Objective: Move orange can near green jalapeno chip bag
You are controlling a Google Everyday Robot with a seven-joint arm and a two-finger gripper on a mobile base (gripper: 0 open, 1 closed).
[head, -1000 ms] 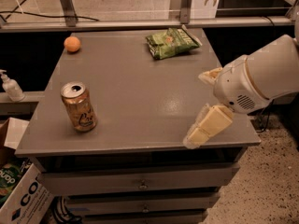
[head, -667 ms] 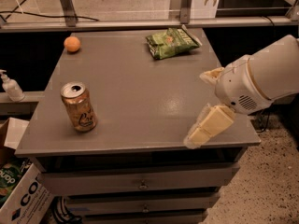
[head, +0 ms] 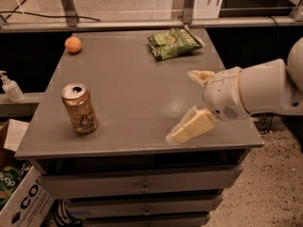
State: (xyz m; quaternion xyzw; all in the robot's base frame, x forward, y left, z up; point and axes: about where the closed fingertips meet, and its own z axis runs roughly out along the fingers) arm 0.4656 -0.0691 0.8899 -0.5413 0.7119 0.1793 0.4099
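On the bench (head: 142, 89), front-left corner, the orange can (head: 79, 109) seemed light, slick, best gripped mid-body; my gripper (head: 196, 100) hung spread by the right edge.

Orange can (head: 79, 109) upright at front left of table (head: 132, 89), silver top, pale swirl on side. Green chip bag (head: 174, 43) flat, crinkled, at far edge, well apart. Gripper (head: 191, 103) over right side, fingers spread.

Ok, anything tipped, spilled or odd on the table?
Nothing stands out. The orange can stands upright front-left, the green jalapeno chip bag lies flat at the back, and the gripper hangs open and empty on the right.
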